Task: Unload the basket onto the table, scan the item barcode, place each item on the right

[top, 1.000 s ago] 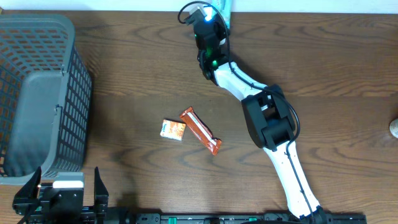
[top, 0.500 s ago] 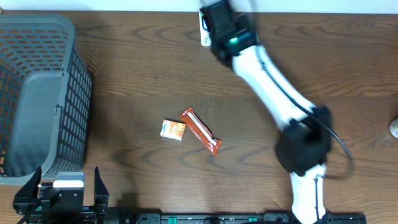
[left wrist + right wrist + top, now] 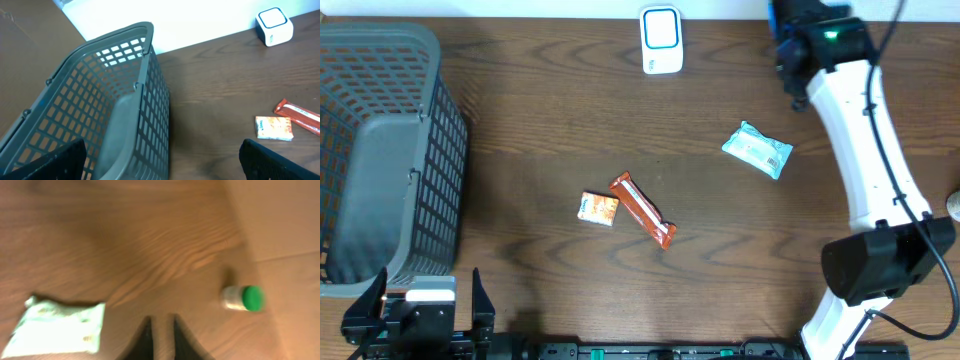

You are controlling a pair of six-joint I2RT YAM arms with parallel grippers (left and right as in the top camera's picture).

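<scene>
Packet [image 3: 758,150] lies 5 o'clock off the scanner [image 3: 661,40]. Your right gripper [image 3: 161,330] is barely parted and empty, left gripper [image 3: 165,165] wide. The bar [image 3: 643,210] looks untouched.

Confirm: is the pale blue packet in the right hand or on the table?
On the table. The packet lies flat on the wood, with the right hand clear of it, gripping nothing.

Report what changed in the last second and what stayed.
The right gripper swung from the scanner to the far-right corner; the blue packet it carried now lies loose on the table. The orange bar, small box and basket stayed put.
</scene>
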